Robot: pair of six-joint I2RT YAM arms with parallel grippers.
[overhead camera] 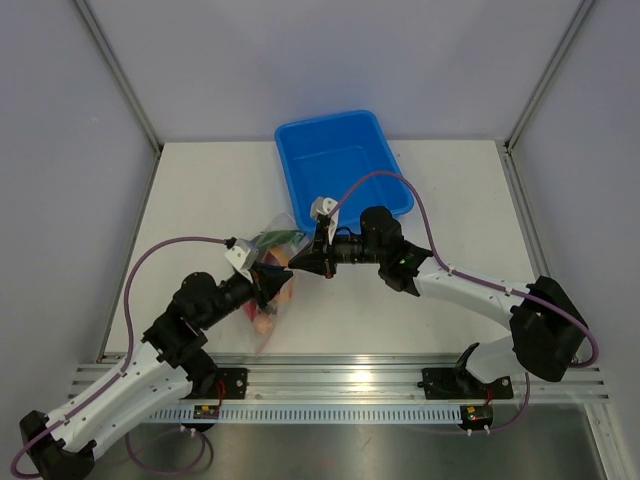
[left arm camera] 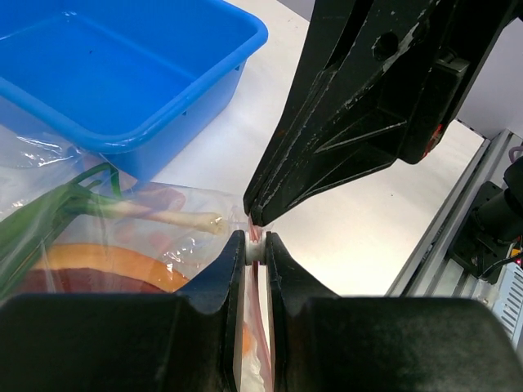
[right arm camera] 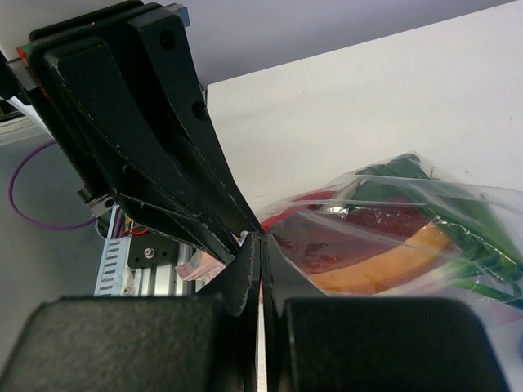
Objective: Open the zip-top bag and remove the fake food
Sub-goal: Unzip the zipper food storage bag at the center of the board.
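The left gripper (left arm camera: 255, 245) is clamped on the pinkish zip strip (left arm camera: 261, 327) of the zip-top bag (left arm camera: 122, 220), its two fingers nearly together with the strip standing on edge between them. The right gripper (right arm camera: 260, 253) meets it tip to tip from the tub side. Its fingers are pressed flat together, and a pale sliver between them looks to me like the opposite lip of the bag's mouth.

The bag hangs above the white table (overhead camera: 450, 200) just in front of the blue tub (overhead camera: 340, 165), on the side toward the arms. Its mouth is held up between the two grippers and its body trails away from the tub. The fake food (right arm camera: 384, 265) is all inside. I can make out an orange slice, something dark red and a green onion (left arm camera: 49, 208) through the film.

As I see it, the step in hand is parting the zip. To do it well, each gripper should hold only its own lip, not both layers. The pull should go straight apart, one gripper toward the tub and the other away from it, slowly and evenly. The film is thin and slippery, so a jerk could pull a lip out of the fingers. The bag's body should rest on the table so that the weight of the toys does not drag on the seal.
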